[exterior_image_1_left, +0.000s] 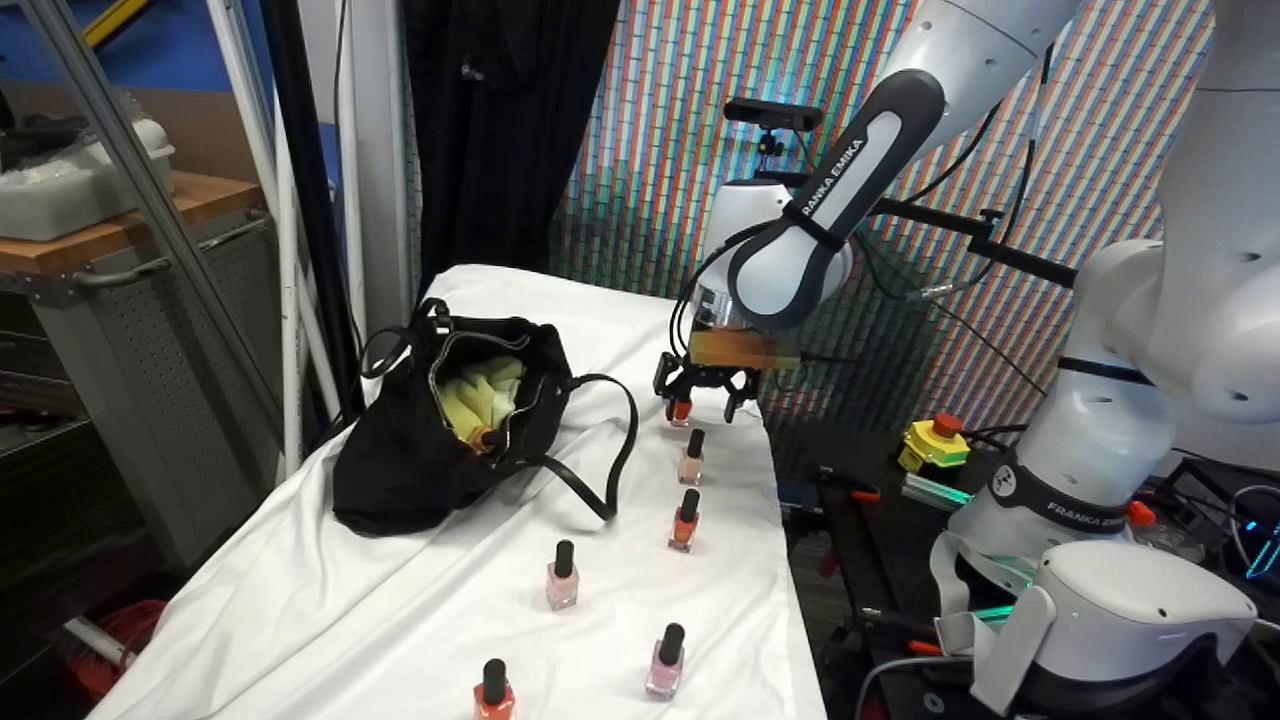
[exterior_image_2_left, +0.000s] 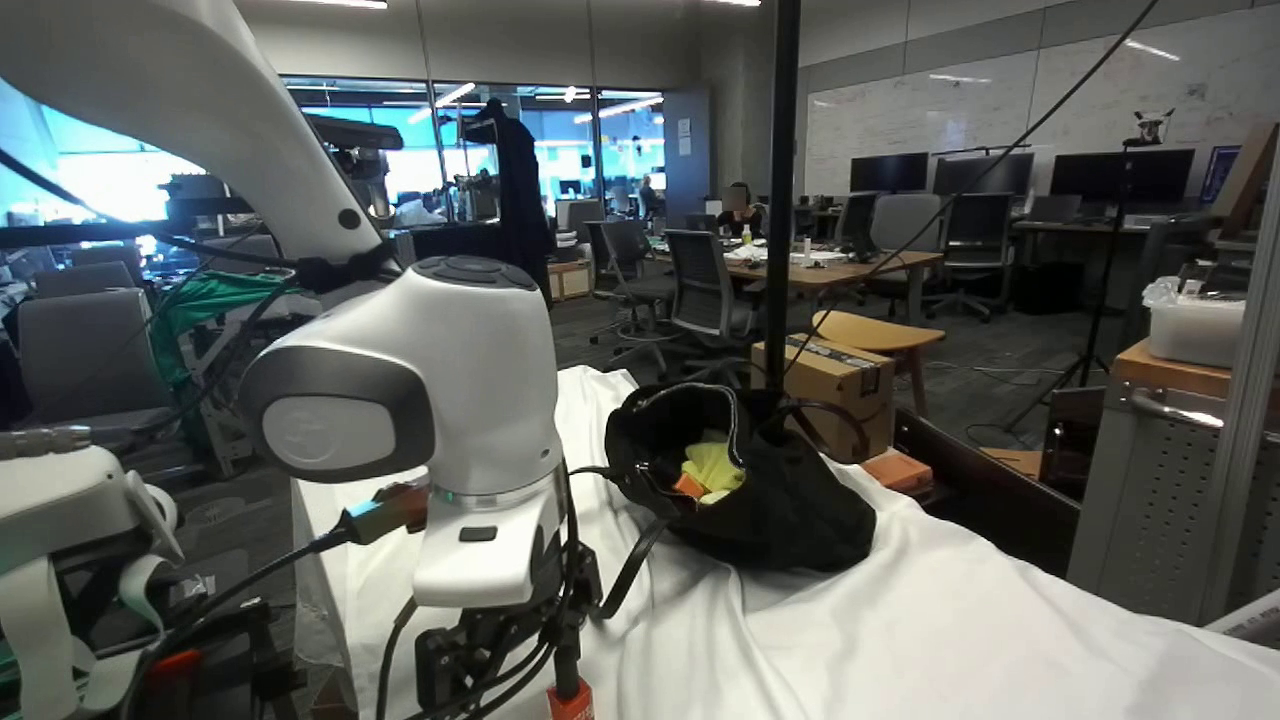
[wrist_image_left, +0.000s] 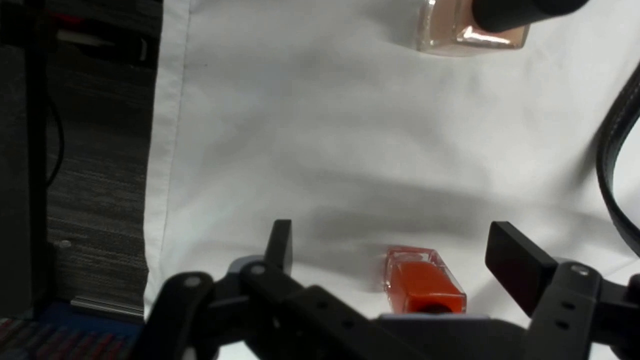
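Observation:
My gripper (exterior_image_1_left: 704, 404) stands open above the white cloth, over a red nail polish bottle (exterior_image_1_left: 680, 412) that is partly hidden by it. In the wrist view the red bottle (wrist_image_left: 425, 285) sits between the spread fingers, apart from both, and the palm hides its cap. A peach bottle (wrist_image_left: 475, 30) with a black cap shows at the top there. Further along the cloth in an exterior view stand an orange-red bottle (exterior_image_1_left: 684, 530), a pale pink bottle (exterior_image_1_left: 562, 587), a lilac bottle (exterior_image_1_left: 665, 672) and another orange-red one (exterior_image_1_left: 494, 704), cut off by the frame.
A black bag (exterior_image_1_left: 400, 480) lies on the white cloth (exterior_image_1_left: 620, 640), unzipped, with yellow cloth (exterior_image_1_left: 485, 395) inside. Its strap (wrist_image_left: 612, 160) loops near the bottles. An emergency stop button (exterior_image_1_left: 935, 445) and a white headset (exterior_image_1_left: 1130, 610) sit beside the arm's base.

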